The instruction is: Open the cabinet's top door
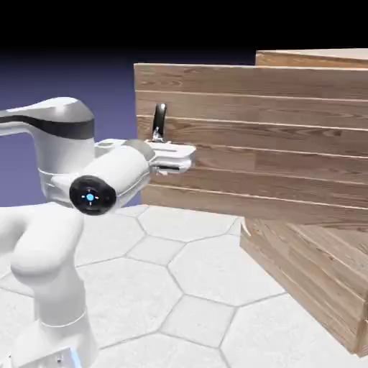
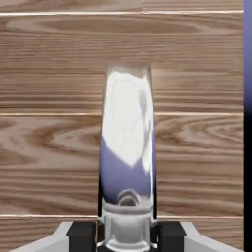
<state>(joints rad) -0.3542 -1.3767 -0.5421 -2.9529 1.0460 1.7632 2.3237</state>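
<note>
My gripper [image 1: 175, 157] sits at the top door's [image 1: 273, 136] handle [image 1: 159, 122], left of the cabinet [image 1: 316, 280].

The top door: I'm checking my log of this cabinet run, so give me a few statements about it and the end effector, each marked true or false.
1. The top door stands swung out from the cabinet. True.
2. The end effector hangs far from the handle. False: it is at the handle's lower end.
3. In the hand view the handle rises between the fingers. True.
4. The handle looks like wood. False: it is shiny and reflective.
</note>
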